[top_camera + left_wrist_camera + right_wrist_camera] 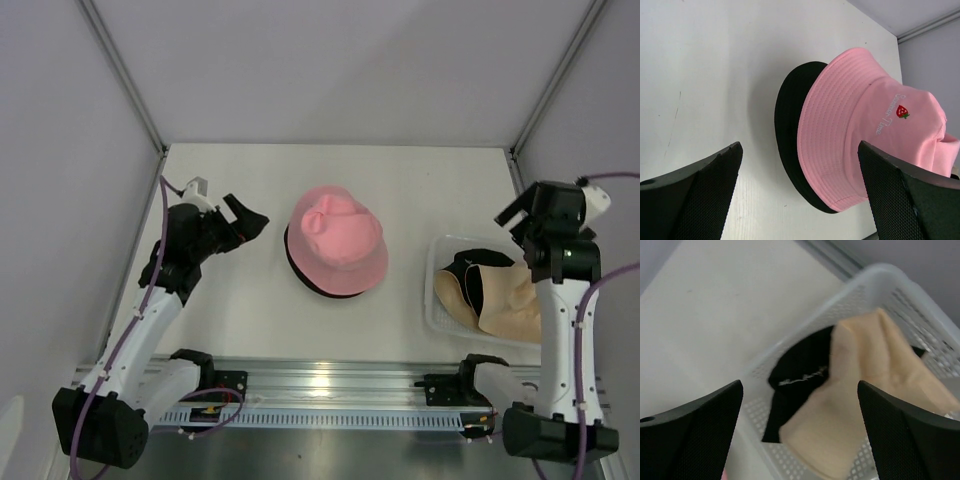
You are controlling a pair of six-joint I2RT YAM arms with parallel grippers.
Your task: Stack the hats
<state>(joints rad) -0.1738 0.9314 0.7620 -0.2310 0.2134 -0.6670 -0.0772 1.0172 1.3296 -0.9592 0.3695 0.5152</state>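
Note:
A pink hat [337,240] [875,125] with a small strawberry mark lies on top of a black hat [300,272] [790,120] in the middle of the table; only the black brim shows beneath it. My left gripper [246,217] [800,187] stands open just left of this pair, with nothing between its fingers. At the right, a white mesh basket [436,300] [790,460] holds a beige hat [505,300] [865,405] lying over another black hat [470,265] [800,372]. My right gripper [513,213] [800,427] hangs open above the basket, empty.
Grey side walls close in the table on the left, right and back. A metal rail [330,385] with the arm bases runs along the near edge.

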